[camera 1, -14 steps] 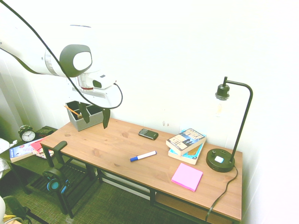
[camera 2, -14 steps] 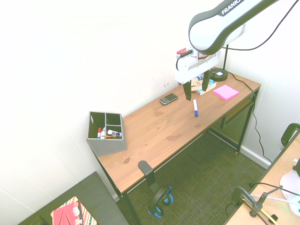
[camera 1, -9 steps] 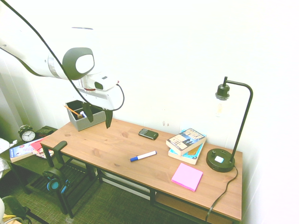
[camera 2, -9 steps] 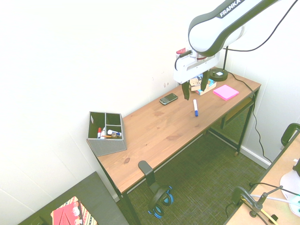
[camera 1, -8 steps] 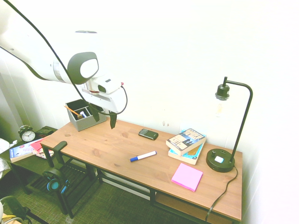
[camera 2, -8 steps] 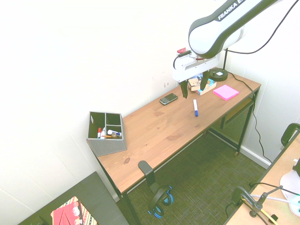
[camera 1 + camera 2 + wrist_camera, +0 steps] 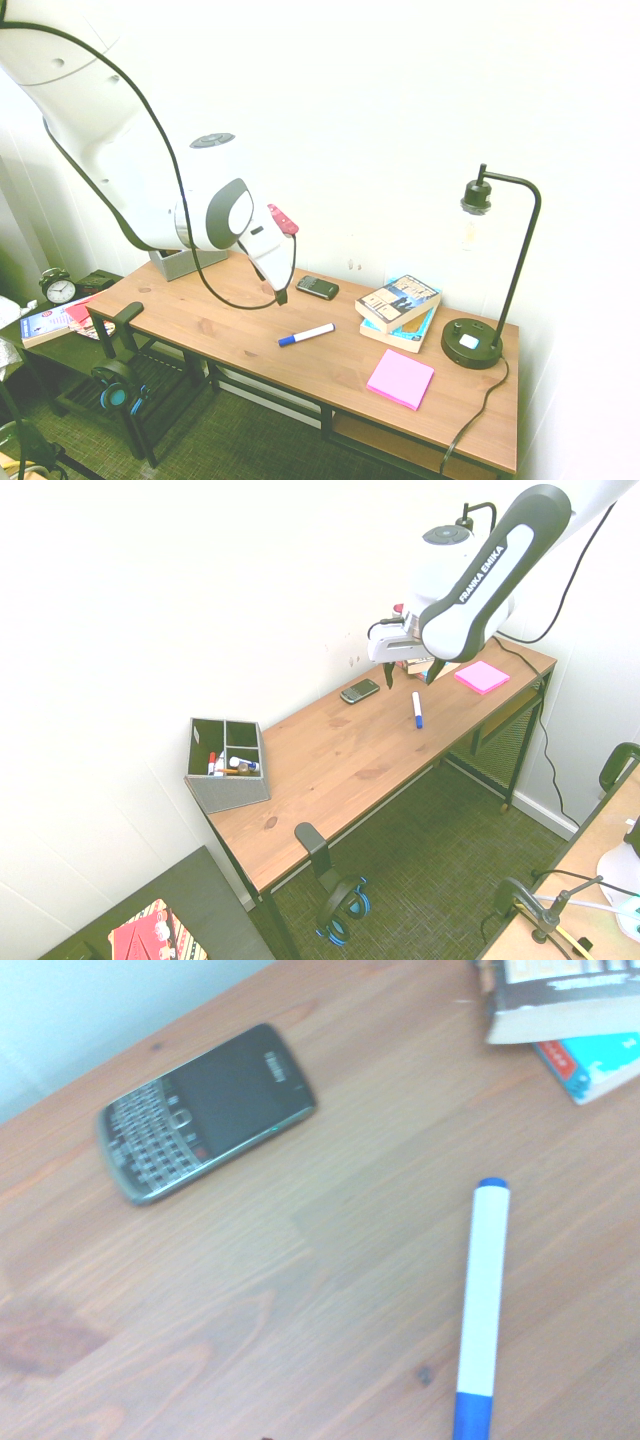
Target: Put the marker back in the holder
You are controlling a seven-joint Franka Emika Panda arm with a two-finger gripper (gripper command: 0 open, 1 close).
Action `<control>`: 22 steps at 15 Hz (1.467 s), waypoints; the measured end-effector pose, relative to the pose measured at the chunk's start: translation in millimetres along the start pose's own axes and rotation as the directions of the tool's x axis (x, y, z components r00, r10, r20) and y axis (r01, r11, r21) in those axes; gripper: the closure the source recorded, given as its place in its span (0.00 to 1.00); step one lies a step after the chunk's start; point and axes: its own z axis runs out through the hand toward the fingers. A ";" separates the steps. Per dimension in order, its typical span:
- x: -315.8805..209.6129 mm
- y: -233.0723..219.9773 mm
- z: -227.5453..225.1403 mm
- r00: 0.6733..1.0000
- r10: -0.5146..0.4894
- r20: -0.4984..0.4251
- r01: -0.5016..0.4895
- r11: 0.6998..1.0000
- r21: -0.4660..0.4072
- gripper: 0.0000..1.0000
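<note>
One marker point(image 7: 416, 709) on desk point(image 7: 340, 760), one holder point(image 7: 226, 764) (several pens, count unclear); end effector point(image 7: 410, 674) wide open, empty.

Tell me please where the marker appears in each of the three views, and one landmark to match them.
First exterior view: the marker lies mid-desk, toward the front edge, below the phone.
Second exterior view: the marker lies toward the desk's right end, right of the phone.
Wrist view: the marker fills the lower right.
Shared landmark: the phone, beside the marker in all three.

Wooden desk point(image 7: 240, 330), phone point(image 7: 317, 287), stacked books point(image 7: 399, 311), pink sticky notes point(image 7: 400, 379), black lamp point(image 7: 478, 340)
</note>
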 end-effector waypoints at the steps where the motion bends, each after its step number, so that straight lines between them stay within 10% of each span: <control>1: 0.9 -1.0 6.1 1.000 0.030 -0.007 -0.030 1.000 -0.007 0.00; 11: 6.5 20.2 75.8 0.996 0.084 -0.025 -0.086 0.995 -0.058 0.00; 12: 5.2 21.6 81.5 0.996 0.083 -0.024 -0.085 0.994 -0.062 1.00; 22: -2.2 3.9 118.9 0.995 0.097 0.010 -0.097 0.994 -0.057 1.00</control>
